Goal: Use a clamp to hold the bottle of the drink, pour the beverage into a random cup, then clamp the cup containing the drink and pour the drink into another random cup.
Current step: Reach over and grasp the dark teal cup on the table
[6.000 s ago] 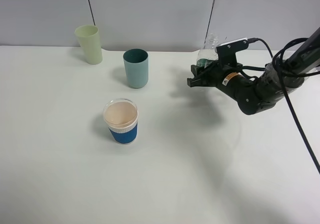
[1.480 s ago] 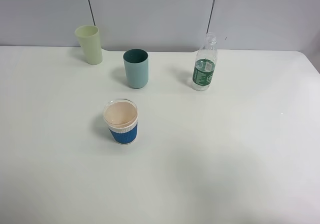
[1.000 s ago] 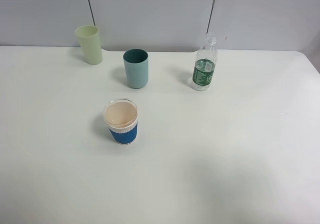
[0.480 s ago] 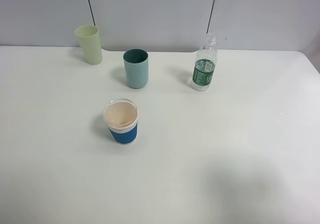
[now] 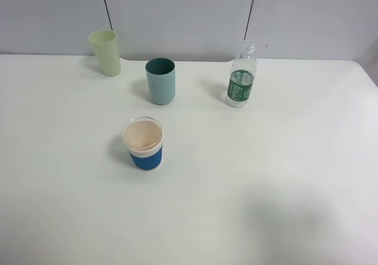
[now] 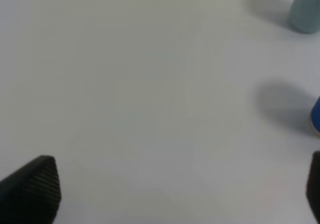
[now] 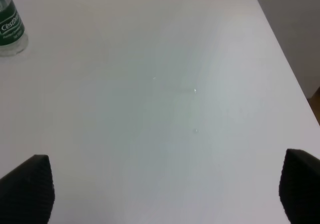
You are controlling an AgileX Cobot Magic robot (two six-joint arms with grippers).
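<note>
The left gripper (image 6: 172,189) hung wide open and empty. The right gripper (image 7: 162,181), equally spread and holding nothing, needed, by my judgement, to come in level and close on the label band of the clear plastic bottle with a green label (image 7: 10,27), which stood upright on the white worktop (image 7: 150,84) well ahead, beyond one finger.

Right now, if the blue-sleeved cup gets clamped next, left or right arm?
Left, probably. The blue-sleeved cup stands left of centre in the high view and shows at the left wrist view's edge; the left gripper is open. The right wrist view shows only the bottle.
</note>
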